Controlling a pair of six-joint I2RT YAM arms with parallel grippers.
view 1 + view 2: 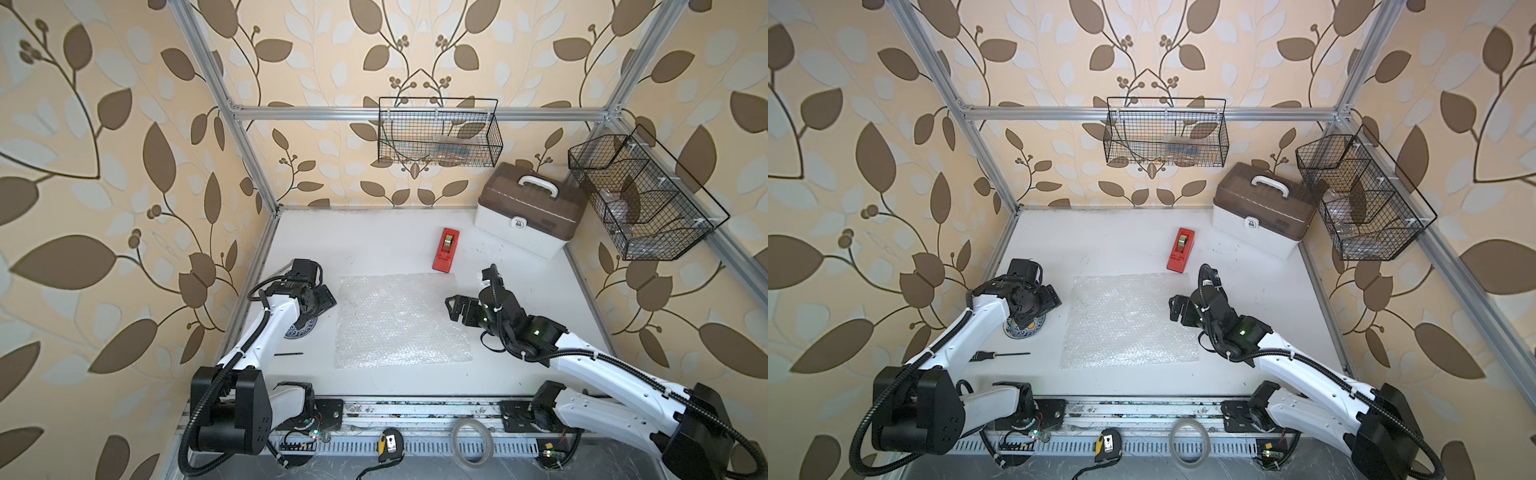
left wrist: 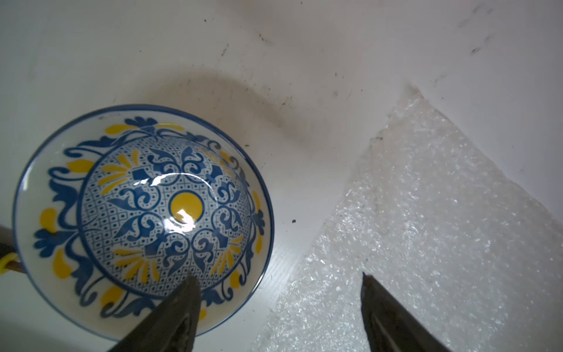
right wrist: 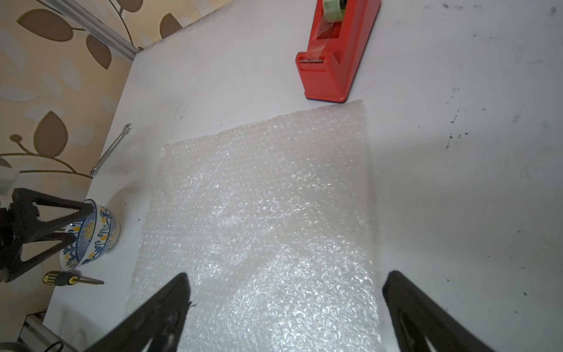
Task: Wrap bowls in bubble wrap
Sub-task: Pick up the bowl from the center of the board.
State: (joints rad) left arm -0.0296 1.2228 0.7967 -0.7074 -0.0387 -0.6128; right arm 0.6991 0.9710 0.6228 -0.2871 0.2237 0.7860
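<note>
Bowl: a blue-and-yellow patterned bowl [image 2: 143, 219] stands upright on the white tabletop [image 1: 374, 241], just off the left edge of the bubble wrap [image 1: 401, 320] and not on it.
Left gripper: the left gripper [image 2: 278, 279] hangs above the bowl with its jaws spread apart and nothing clasped between them.
Bowl and left gripper: in the left wrist view one fingertip [image 2: 190, 285] lies over the painted inside of the bowl, near its rim. The other fingertip sits out over the corner of the bubble wrap, so the rim on the wrap's side falls between the two (whether the inner tip touches the glaze, I cannot tell).
Bubble wrap: one flat, roughly square sheet in the middle of the tabletop, nothing on it.
Right gripper: the right gripper [image 3: 288, 274] is above the right edge of the sheet, jaws wide and empty, well apart from the bowl.
Nearby: a red dispenser [image 1: 445, 249] sits just beyond the sheet's far right corner. A screwdriver [image 1: 1000, 355] lies on the near side of the bowl, and a wrench [image 3: 111, 149] lies by the tabletop's left edge.
</note>
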